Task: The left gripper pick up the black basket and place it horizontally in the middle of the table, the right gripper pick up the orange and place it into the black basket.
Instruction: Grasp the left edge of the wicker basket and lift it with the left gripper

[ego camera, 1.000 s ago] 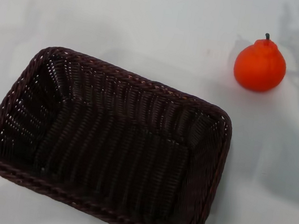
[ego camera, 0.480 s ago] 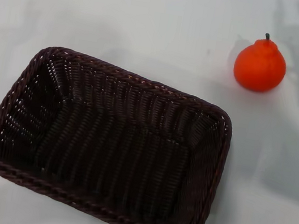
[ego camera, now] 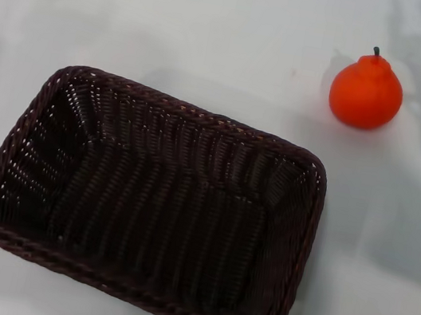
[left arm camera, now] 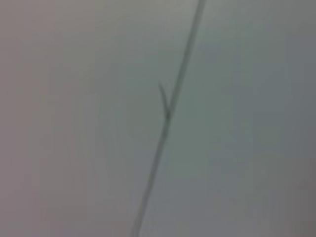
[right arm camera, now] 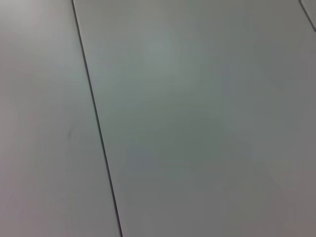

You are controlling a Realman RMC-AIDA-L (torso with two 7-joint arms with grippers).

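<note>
Jaws: neither set appears in any view, so I cannot tell whether the left gripper or the right gripper is open or closed; both wrist views give me only a plain grey panel with a dark seam.
Basket: the black basket sits mouth-up on the surface, skewed with its long side running toward 4 o'clock, so I judge it has yet to be squared.
Fruit: the orange stands stem-up at 1 o'clock from the basket, apart from its rim.
Reason: fruit outside means neither step looks done.
</note>
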